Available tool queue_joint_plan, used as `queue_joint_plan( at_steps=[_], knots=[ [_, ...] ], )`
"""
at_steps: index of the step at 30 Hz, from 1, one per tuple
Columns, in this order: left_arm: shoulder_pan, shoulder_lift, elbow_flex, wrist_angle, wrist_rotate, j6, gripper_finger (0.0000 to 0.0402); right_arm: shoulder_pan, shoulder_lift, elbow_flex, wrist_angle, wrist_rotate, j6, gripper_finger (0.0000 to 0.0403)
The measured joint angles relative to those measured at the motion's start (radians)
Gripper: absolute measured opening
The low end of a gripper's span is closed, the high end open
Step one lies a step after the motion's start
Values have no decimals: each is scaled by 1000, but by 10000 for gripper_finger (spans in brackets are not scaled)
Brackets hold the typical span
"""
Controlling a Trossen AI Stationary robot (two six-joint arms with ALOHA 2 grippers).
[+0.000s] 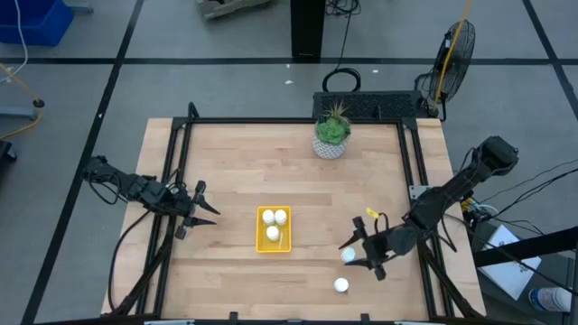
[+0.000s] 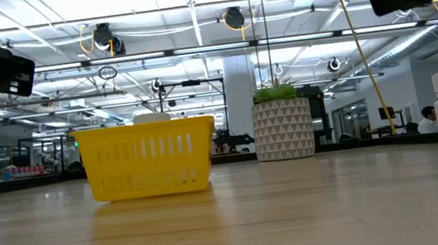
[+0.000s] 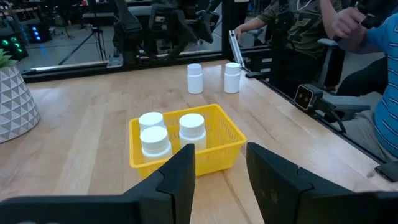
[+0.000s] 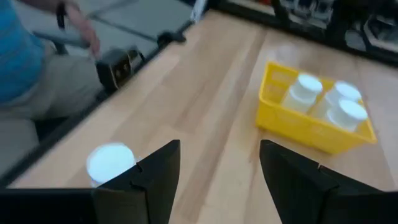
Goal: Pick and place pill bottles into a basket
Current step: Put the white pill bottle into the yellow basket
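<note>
The yellow basket (image 1: 274, 242) stands mid-table with three white pill bottles (image 1: 273, 218) upright inside; it also shows in the left wrist view (image 3: 214, 146) and the right wrist view (image 4: 292, 121). Two more bottles stand on the table at the near right, one (image 1: 349, 256) seen between my right gripper's fingers from above and one (image 1: 340, 285) nearer the front edge. My right gripper (image 1: 354, 253) is open and raised above the table there; its gap (image 4: 221, 168) is empty. My left gripper (image 1: 206, 215) is open and empty, left of the basket.
A white patterned pot with a green plant (image 1: 331, 143) stands at the far edge. Black frame rails (image 1: 417, 171) run along the table's sides. People sit beyond the near right edge (image 3: 348, 37). Bare wood lies between the basket and the two loose bottles.
</note>
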Motion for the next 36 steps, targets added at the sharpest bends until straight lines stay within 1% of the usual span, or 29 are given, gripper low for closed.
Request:
queue_joint_plan(
  at_steps=[2, 8, 13, 17, 21, 25, 36],
  knots=[
    [0, 0, 0, 0, 0, 0, 150, 14, 0, -9, 22, 0, 8, 212],
    [0, 0, 0, 1, 0, -2, 150, 18, -3, -39, 1, 0, 66, 217],
    [0, 0, 0, 2, 0, -1, 150, 17, -5, -48, -90, 7, 126, 245],
    [0, 0, 0, 2, 0, 0, 150, 17, -5, -52, -83, 2, 157, 269],
    [0, 0, 0, 2, 0, 0, 150, 17, -5, -52, -93, 1, 185, 283],
    [0, 0, 0, 2, 0, 0, 150, 17, -5, -52, -93, 0, 204, 286],
    [0, 0, 0, 2, -1, 0, 150, 17, -5, -57, -124, -1, 257, 277]
  ],
)
